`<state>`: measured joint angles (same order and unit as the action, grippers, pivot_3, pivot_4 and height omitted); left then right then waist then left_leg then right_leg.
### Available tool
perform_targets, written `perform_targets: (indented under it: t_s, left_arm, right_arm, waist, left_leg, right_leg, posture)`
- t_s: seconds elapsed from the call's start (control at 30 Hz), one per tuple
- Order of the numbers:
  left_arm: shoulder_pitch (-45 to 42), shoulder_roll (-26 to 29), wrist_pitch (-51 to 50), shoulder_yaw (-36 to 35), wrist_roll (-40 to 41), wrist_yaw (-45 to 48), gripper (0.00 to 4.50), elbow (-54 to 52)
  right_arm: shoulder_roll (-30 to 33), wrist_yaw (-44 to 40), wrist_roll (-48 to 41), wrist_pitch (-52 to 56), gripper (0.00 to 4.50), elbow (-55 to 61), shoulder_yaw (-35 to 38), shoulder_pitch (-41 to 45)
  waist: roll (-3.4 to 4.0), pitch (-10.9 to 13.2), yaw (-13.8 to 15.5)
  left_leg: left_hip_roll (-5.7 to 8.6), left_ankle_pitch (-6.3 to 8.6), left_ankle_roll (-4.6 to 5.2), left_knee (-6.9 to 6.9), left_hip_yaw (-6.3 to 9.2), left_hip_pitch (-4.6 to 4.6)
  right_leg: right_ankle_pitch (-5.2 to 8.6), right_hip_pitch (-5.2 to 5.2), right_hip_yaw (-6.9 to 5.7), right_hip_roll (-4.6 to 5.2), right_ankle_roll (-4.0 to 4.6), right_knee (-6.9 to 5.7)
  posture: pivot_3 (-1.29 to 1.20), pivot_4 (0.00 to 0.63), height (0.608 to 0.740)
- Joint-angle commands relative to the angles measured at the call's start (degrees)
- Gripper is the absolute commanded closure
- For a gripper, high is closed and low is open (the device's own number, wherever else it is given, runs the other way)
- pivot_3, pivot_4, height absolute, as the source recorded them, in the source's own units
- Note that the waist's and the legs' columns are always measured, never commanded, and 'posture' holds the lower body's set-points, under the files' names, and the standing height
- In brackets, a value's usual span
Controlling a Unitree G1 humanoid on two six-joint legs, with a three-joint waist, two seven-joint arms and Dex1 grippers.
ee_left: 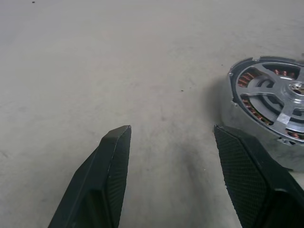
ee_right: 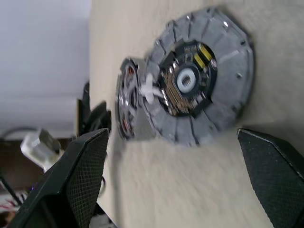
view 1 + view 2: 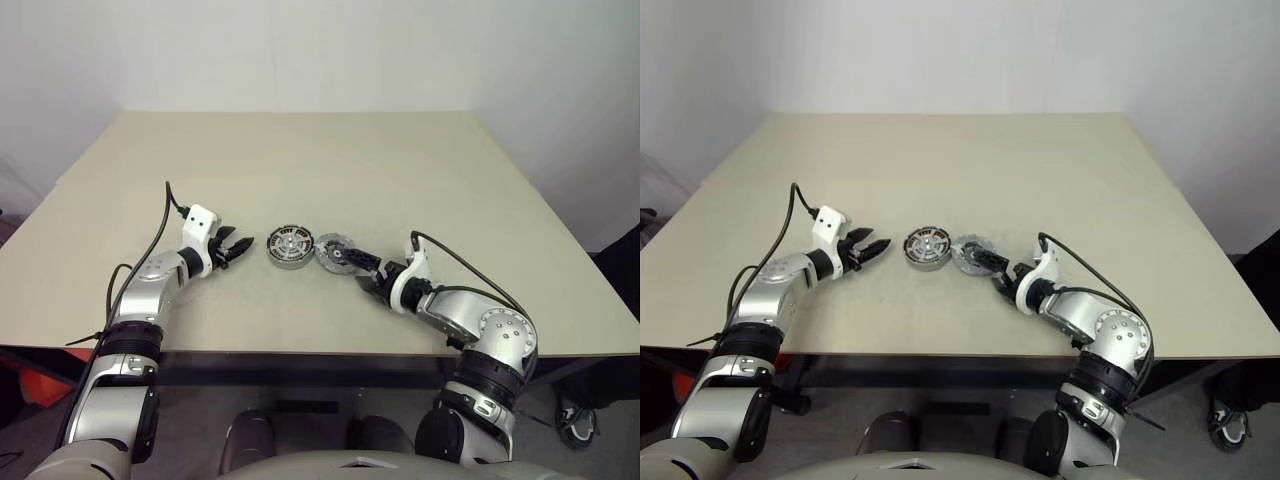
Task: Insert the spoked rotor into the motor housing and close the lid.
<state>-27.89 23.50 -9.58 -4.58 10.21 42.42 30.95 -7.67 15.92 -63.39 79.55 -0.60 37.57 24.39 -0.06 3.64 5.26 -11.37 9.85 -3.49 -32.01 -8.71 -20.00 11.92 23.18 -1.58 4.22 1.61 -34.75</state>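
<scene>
The motor housing (image 3: 290, 246) stands on the table near its middle, a shallow grey cup (image 1: 247, 118) with copper windings inside. The spoked rotor (image 1: 278, 97) sits in it, silver spokes and hub facing up. Just right of the housing is the lid (image 3: 333, 249), a grey notched disc (image 2: 199, 76) with a dark centre. My left gripper (image 3: 238, 248) hovers open a little left of the housing, holding nothing (image 1: 172, 128). My right gripper (image 3: 355, 268) is open wide at the lid's right edge, fingers on either side of it and not gripping (image 2: 171, 135).
The beige table (image 3: 300, 150) stretches bare behind the parts to a white wall. Its front edge runs just below both forearms. Black cables trail from both wrists.
</scene>
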Motion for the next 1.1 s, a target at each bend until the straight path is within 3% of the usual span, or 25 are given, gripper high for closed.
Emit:
perform_targets:
  t_s: [0.03,0.33,0.5,0.6,0.77,0.9,1.1]
  left_arm:
    - [-0.40,0.50,-0.01,-0.64,0.69,-0.35,1.56,-2.23]
    - [0.19,-0.19,0.07,-0.18,0.33,-1.26,1.56,-2.69]
    - [-0.03,-0.43,0.45,-0.05,0.23,-1.64,1.56,-1.93]
    - [-0.25,-0.81,0.63,-0.04,0.17,-1.97,1.56,-1.66]
    - [-0.30,-0.78,0.80,-0.86,0.32,-2.98,1.56,-1.63]
    - [0.58,-0.32,0.56,-1.29,0.65,-3.28,1.56,-2.55]
    - [1.53,-0.11,0.41,-1.55,0.87,-3.52,1.56,-3.32]
  right_arm:
    - [-0.89,-1.03,1.21,-5.49,0.05,-4.28,-1.37,1.64]
    - [3.47,-8.06,1.64,-14.32,0.05,-6.04,-5.15,5.62]
    - [4.95,-12.89,2.70,-15.20,0.05,-4.18,-11.32,9.55]
    - [4.22,-13.82,3.59,-14.59,0.05,-3.98,-15.61,11.79]
    - [0.94,-15.04,4.16,-12.30,0.05,-2.03,-22.81,13.20]
    - [1.01,-18.12,7.58,-13.36,0.05,-2.16,-28.25,12.41]
    - [8.32,-28.24,17.74,-22.35,0.05,-1.01,-36.72,11.89]
  waist:
    - [-0.01,-0.01,0.06]
    - [-0.01,0.00,0.32]
    - [-0.01,0.00,0.25]
    - [-0.01,0.00,0.19]
    - [-0.01,0.00,0.30]
    - [-0.01,0.00,0.30]
    - [-0.03,0.00,0.53]
  left_leg:
    - [0.00,0.00,0.00,0.00,0.00,0.00]
    - [0.01,-0.01,-0.02,-0.01,-0.04,-0.12]
    - [0.02,-0.05,-0.08,-0.03,-0.04,-0.24]
    - [0.00,0.12,0.22,-0.02,-0.03,-0.33]
    - [0.00,0.28,0.48,-0.03,0.02,-0.58]
    - [-0.02,0.29,0.49,-0.06,0.07,-0.65]
    - [0.00,0.26,0.43,-0.23,0.10,-0.64]
  right_leg:
    - [0.00,0.00,0.00,0.00,0.00,0.00]
    - [-0.01,0.03,-0.01,0.02,-0.01,0.00]
    - [-0.05,0.05,-0.04,0.01,0.03,-0.07]
    - [-0.21,0.14,-0.11,-0.07,0.50,-0.10]
    - [-0.07,0.20,-0.23,-0.08,0.55,0.00]
    - [-0.05,0.21,-0.23,-0.05,0.53,0.00]
    - [0.08,0.10,-0.22,0.02,0.11,-0.02]
  posture:
    - [0.00,0.000,0.740]
    - [0.00,0.000,0.740]
    - [0.00,0.000,0.740]
    - [0.00,0.000,0.740]
    - [0.00,0.000,0.740]
    - [0.00,0.000,0.740]
    - [0.00,0.000,0.740]
